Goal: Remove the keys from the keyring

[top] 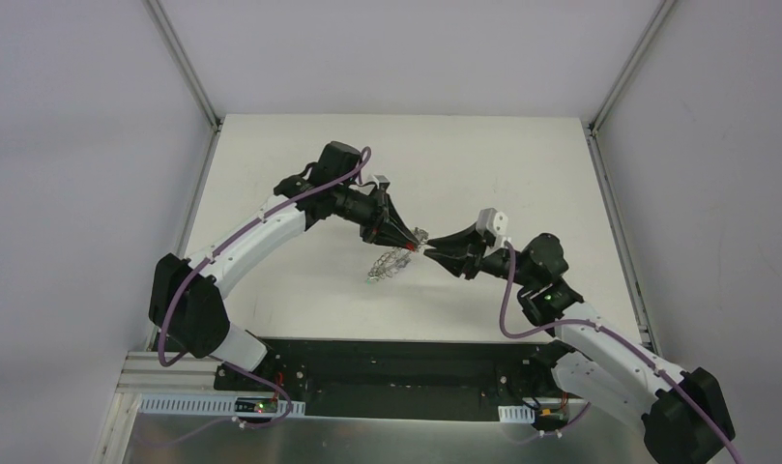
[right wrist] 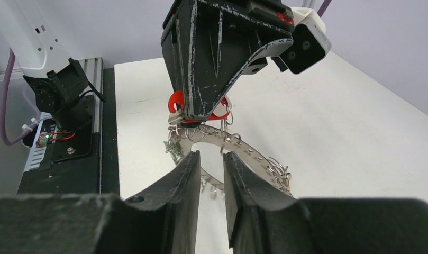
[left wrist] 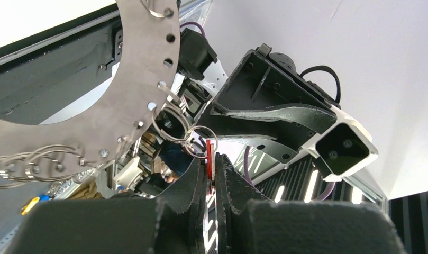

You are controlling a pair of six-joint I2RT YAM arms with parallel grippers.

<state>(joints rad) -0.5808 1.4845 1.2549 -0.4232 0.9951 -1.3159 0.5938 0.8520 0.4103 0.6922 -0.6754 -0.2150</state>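
Because the left gripper is clamped tight on the red-tagged key and holds it above the table, the keyring hangs beneath that grip, and that drop is what the coming move turns on. In the overhead view the ring's long axis slants from the clamped key at its far right end down toward the near left. Its bulk therefore lies left of, and a little nearer than, both sets of fingertips. The right gripper sits just beside the left one, on its right, with its tips pointing left at it. Its jaws stand a little apart with nothing between them, and the ring's flat perforated band passes just beyond and below their gap. As the only free tool, and close to the band, the right arm is the one placed to take the ring. My reading is that it must reach slightly lower and farther left, so that it brackets the band rather than the red tag. Drawing the ring away from the held key along that slanted axis would then be the likely way to work the key off. Small split rings dangle along the band; whether more keys hang among them I cannot tell, since the silvery tangle is too fine to sort out
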